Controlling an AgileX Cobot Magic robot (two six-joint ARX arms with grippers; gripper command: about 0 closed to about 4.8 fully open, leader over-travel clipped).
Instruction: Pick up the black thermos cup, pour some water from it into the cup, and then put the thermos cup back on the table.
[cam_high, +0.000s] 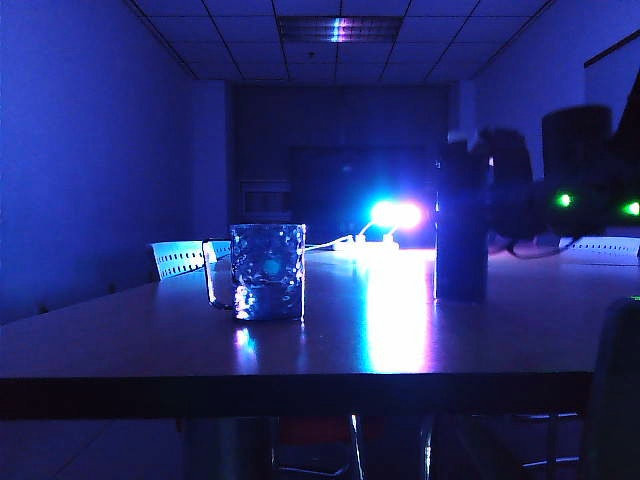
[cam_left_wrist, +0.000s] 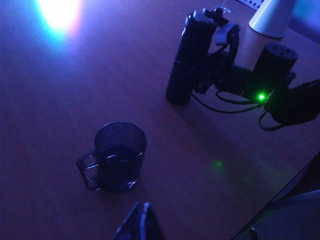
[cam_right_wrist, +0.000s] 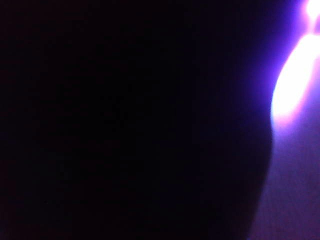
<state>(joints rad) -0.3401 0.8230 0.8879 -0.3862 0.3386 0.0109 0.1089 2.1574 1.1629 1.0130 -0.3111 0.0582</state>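
Black thermos cup stands upright on the table, well apart from the cup. Right gripper sits against the thermos; grasp cannot be confirmed. Left gripper hangs high above the table, fingertips together, empty.

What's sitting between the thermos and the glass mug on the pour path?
Nothing visible. The black thermos cup stands upright with the right gripper at its side; only bare table lies between it and the cup. The left gripper hangs nearer the camera, off that line.
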